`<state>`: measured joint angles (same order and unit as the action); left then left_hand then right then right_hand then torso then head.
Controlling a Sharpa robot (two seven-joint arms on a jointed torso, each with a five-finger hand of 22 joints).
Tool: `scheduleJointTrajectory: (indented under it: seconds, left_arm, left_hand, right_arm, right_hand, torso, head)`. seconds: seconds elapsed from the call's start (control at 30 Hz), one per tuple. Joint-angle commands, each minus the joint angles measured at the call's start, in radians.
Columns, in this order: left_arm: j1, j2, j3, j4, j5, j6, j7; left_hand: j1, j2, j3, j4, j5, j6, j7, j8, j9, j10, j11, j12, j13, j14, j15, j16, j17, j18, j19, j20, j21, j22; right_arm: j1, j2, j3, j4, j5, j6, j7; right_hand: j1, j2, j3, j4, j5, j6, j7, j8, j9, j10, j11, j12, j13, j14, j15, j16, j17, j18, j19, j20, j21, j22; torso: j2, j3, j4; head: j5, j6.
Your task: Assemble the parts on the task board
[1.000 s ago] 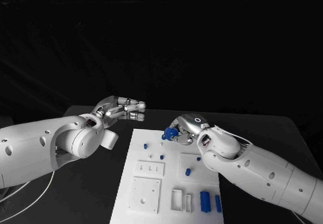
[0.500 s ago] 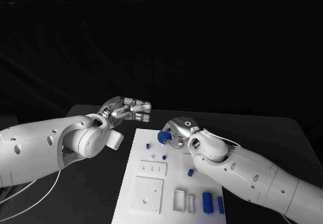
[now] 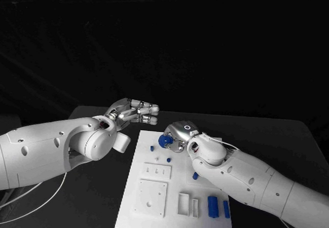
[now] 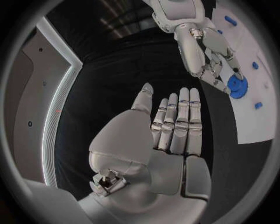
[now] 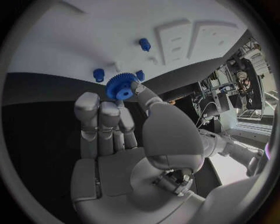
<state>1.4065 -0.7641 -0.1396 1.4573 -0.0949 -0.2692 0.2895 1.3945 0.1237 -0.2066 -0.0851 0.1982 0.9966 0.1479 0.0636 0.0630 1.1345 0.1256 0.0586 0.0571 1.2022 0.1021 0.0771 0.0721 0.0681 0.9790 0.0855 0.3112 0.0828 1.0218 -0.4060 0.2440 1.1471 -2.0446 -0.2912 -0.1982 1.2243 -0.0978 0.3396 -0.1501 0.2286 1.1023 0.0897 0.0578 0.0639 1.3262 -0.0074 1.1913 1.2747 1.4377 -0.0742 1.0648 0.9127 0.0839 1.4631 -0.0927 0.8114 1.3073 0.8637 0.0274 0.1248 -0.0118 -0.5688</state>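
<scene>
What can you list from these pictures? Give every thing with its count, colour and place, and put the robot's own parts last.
Table: one, black, under everything.
Task board: one, white, lying in the middle of the table.
Gear: one, blue, toothed, held above the far end of the board.
Small pegs: at least three, blue, on the far part of the board.
Long pieces: two, blue, side by side at the near right corner of the board.
Raised panels: several, white, across the near half of the board.
Left hand: one, silver, empty, fingers straight, beyond the board's far left corner.
Right hand: one, silver, pinching the gear.
</scene>
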Motion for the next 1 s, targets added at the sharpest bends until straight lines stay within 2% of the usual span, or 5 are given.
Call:
scheduleJointTrajectory:
  seconds: [0.03,0.3,0.57,0.9,1.0]
  left_arm:
    - [0.003,0.003,0.001,0.003,-0.008,0.0,0.003]
    - [0.003,0.006,0.001,0.004,-0.018,0.005,0.0]
    - [0.003,0.005,0.001,0.005,-0.024,0.023,0.002]
    - [0.003,0.005,0.001,0.004,-0.026,0.03,0.004]
    - [0.003,0.005,0.001,0.003,-0.026,0.03,0.003]
  left_hand:
    - [0.007,0.0,0.0,-0.001,0.003,-0.006,0.003,0.001,0.001,-0.005,-0.001,0.001,0.001,0.005,0.0,0.004,0.0,-0.01,-0.005,0.001,0.005,-0.001]
    - [0.009,0.0,0.0,-0.005,0.003,-0.006,0.003,0.001,0.001,-0.004,-0.001,0.001,0.001,0.005,0.0,0.004,0.0,-0.01,-0.005,0.001,0.007,-0.001]
    - [0.015,-0.004,0.0,-0.013,0.003,-0.007,0.004,0.001,0.001,-0.005,0.0,0.001,0.001,0.002,0.001,0.002,-0.001,-0.011,-0.009,0.001,0.006,-0.001]
    - [0.015,-0.005,-0.001,-0.015,0.003,-0.007,0.004,0.001,0.001,-0.005,0.0,0.001,0.001,0.001,0.001,0.002,-0.001,-0.011,-0.009,0.002,0.006,-0.001]
    - [0.015,-0.005,-0.001,-0.015,0.003,-0.007,0.004,0.001,0.001,-0.005,0.0,0.001,0.001,0.001,0.001,0.002,-0.001,-0.011,-0.009,0.002,0.006,-0.001]
  right_arm:
    - [-0.001,0.004,0.0,-0.007,-0.029,0.011,0.006]
    - [-0.003,0.009,-0.005,-0.024,-0.039,0.025,0.004]
    - [-0.009,0.008,-0.008,-0.034,-0.044,0.04,-0.001]
    - [-0.013,0.015,-0.009,-0.044,-0.045,0.039,0.0]
    - [-0.014,0.021,-0.01,-0.052,-0.045,0.037,0.002]
  right_hand:
    - [0.005,-0.005,-0.002,0.004,0.003,0.018,-0.004,0.004,0.001,-0.007,0.0,-0.005,-0.002,0.002,-0.003,-0.003,-0.001,-0.007,0.061,-0.006,0.0,0.075]
    - [0.005,-0.005,-0.002,0.004,0.004,0.019,-0.004,0.004,0.001,-0.007,0.0,-0.005,-0.002,0.002,-0.003,-0.004,-0.001,-0.007,0.061,-0.006,0.001,0.075]
    - [0.005,-0.007,-0.002,0.002,0.004,0.014,-0.003,0.004,0.001,-0.008,0.0,-0.007,-0.004,0.002,-0.003,-0.005,-0.001,-0.007,0.062,-0.006,0.003,0.076]
    - [0.005,-0.007,-0.002,0.002,0.004,0.014,-0.003,0.004,0.001,-0.008,0.0,-0.007,-0.004,0.002,-0.003,-0.005,-0.001,-0.007,0.062,-0.006,0.003,0.076]
    - [0.004,-0.006,-0.003,0.002,0.005,0.013,-0.002,0.004,0.001,-0.008,0.001,-0.007,-0.005,0.002,-0.003,-0.006,-0.002,-0.007,0.062,-0.006,0.001,0.075]
  torso:
    - [-0.001,0.0007,-0.0027]
    - [-0.002,0.0008,-0.0001]
    - [0.0,0.0018,-0.0036]
    - [-0.001,0.0016,-0.0016]
    - [-0.001,0.0005,-0.0021]
  head:
    - [0.003,-0.002]
    - [0.004,-0.004]
    - [0.005,-0.005]
    - [0.003,-0.004]
    - [0.003,-0.004]
